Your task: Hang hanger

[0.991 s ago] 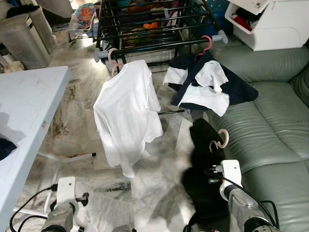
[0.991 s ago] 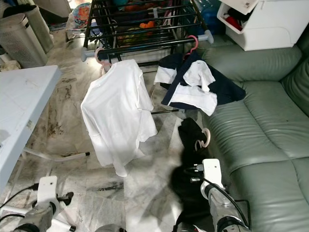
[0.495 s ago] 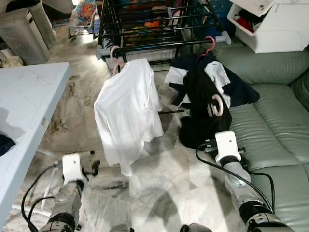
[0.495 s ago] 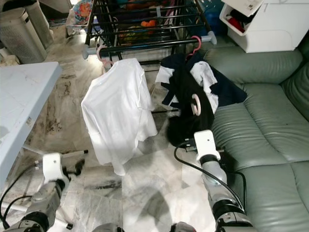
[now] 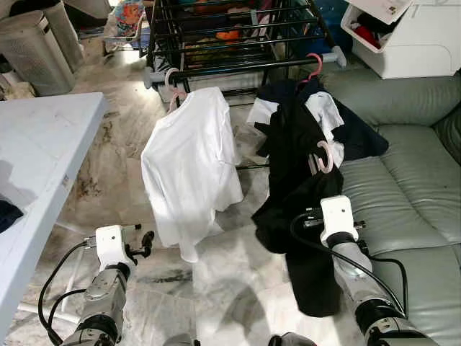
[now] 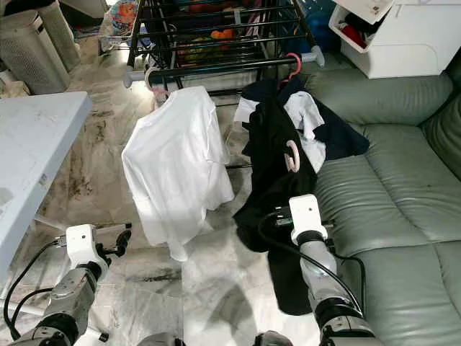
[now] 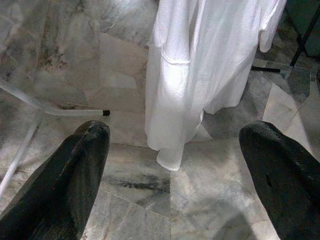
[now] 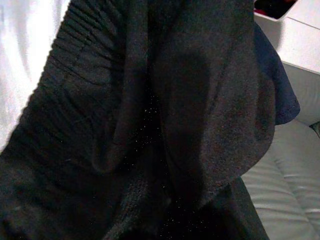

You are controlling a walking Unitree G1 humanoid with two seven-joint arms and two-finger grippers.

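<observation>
Left hand (image 7: 175, 170) open, right arm raised.

Pink hanger (image 5: 321, 156), black garment (image 5: 299, 209), white shirt (image 5: 191, 169).

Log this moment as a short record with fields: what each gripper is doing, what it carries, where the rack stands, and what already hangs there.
right gripper: raised toward the rack, in front of the black garment; fingers not visible
carried item: black garment on a pink hanger, its hook not on the bar
left gripper: open, low over the marble floor, holding nothing
rack: black drying rack ahead, beside the green sofa
already hung: white shirt; navy and white garment
</observation>
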